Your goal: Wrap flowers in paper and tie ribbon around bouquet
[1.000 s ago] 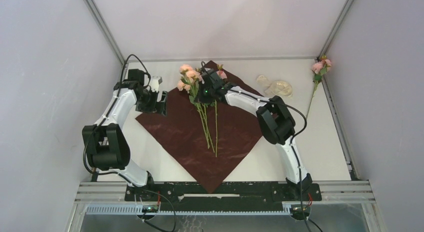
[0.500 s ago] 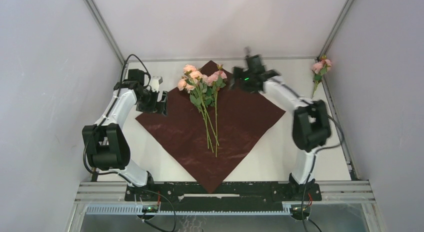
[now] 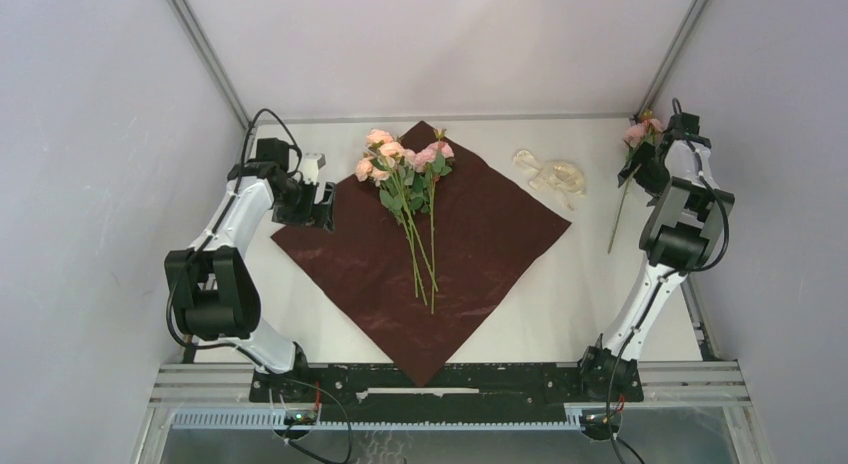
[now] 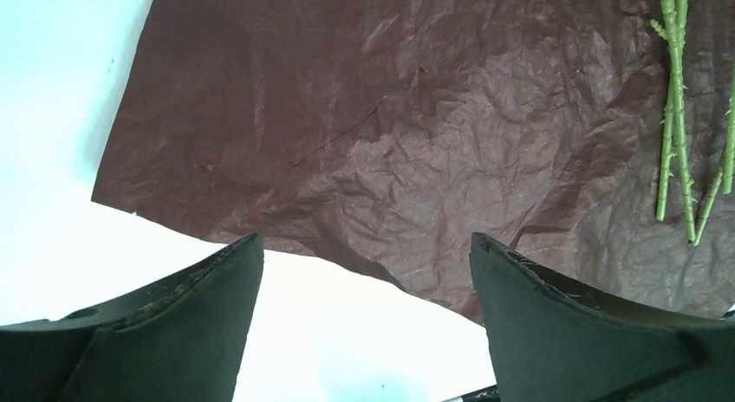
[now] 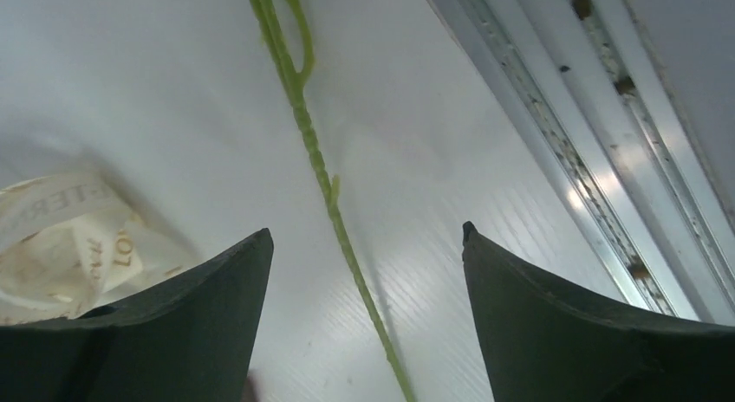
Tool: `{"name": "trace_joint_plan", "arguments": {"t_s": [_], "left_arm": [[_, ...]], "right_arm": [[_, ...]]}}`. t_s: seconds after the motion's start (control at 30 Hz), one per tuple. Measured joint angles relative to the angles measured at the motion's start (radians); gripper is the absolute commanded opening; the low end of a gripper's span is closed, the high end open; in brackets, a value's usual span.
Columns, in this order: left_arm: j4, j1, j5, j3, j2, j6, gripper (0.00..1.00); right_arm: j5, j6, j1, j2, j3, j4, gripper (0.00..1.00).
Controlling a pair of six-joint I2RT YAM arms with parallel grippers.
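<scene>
The deep red paper point(image 3: 470, 244) lies flat as a diamond on the white table. On its upper half lie the flowers point(image 3: 400, 162), pink roses with stems running toward me. One more rose point(image 3: 637, 134) lies at the far right, its stem point(image 5: 316, 159) passing under my right gripper point(image 5: 367, 237), which hangs open above it, apart from it. The ribbon point(image 3: 555, 174) sits coiled between paper and rose. My left gripper point(image 4: 367, 246) is open over the paper's left corner point(image 4: 260, 159), nothing between its jaws. No wrapped bouquet is in view.
A metal frame rail point(image 5: 607, 159) runs along the table's right edge, close beside the right gripper point(image 3: 643, 174). Grey enclosure walls stand on the left, back and right. The left gripper point(image 3: 315, 206) is near the back left.
The right arm has swung from over the bunch on the paper, across the back, to the far right above the lone rose. The left arm has not moved.
</scene>
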Motion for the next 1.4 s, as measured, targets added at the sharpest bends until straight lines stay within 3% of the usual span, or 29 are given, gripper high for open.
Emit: {"name": "trace_joint_plan", "arguments": {"t_s": [0.1, 0.23, 0.3, 0.37, 0.43, 0.7, 0.8, 0.9, 0.97, 1.07, 1.17, 1.3, 1.4], "left_arm": [[0.000, 0.000, -0.003, 0.000, 0.007, 0.000, 0.93], [0.000, 0.000, -0.006, 0.000, 0.021, 0.000, 0.93], [0.000, 0.000, -0.008, 0.000, 0.028, 0.000, 0.93], [-0.001, 0.000, -0.010, 0.000, 0.032, 0.000, 0.93], [-0.001, 0.000, -0.012, 0.000, 0.032, 0.000, 0.93], [-0.002, 0.000, -0.020, 0.000, 0.032, 0.000, 0.93], [-0.002, 0.000, -0.019, 0.000, 0.029, 0.000, 0.93], [-0.001, 0.000, -0.018, 0.000, 0.014, 0.000, 0.93], [0.000, 0.000, -0.015, 0.000, 0.001, 0.000, 0.92], [0.002, 0.000, -0.014, 0.000, -0.016, 0.000, 0.92], [0.003, 0.000, -0.013, 0.000, -0.027, -0.001, 0.92], [0.009, 0.000, -0.013, -0.002, -0.040, 0.000, 0.92], [0.017, 0.000, -0.018, -0.002, -0.042, 0.000, 0.93]], "right_arm": [[-0.011, -0.037, 0.005, 0.100, 0.093, -0.049, 0.71], [-0.034, -0.074, 0.011, 0.195, 0.195, -0.093, 0.62], [-0.027, -0.095, 0.023, 0.229, 0.246, -0.120, 0.51], [-0.011, -0.117, 0.032, 0.254, 0.286, -0.135, 0.31], [-0.002, -0.133, 0.037, 0.271, 0.312, -0.148, 0.00], [0.085, -0.137, 0.071, 0.219, 0.261, -0.147, 0.00], [0.159, -0.128, 0.101, 0.102, 0.179, -0.138, 0.00], [0.239, -0.117, 0.170, -0.122, 0.069, -0.081, 0.00], [0.275, -0.103, 0.251, -0.298, -0.005, -0.016, 0.00], [0.284, -0.049, 0.485, -0.598, -0.144, 0.162, 0.00], [0.230, 0.037, 0.740, -0.735, -0.259, 0.331, 0.00], [0.156, 0.155, 0.961, -0.657, -0.314, 0.480, 0.00], [0.130, 0.218, 1.070, -0.443, -0.280, 0.536, 0.00]]}}
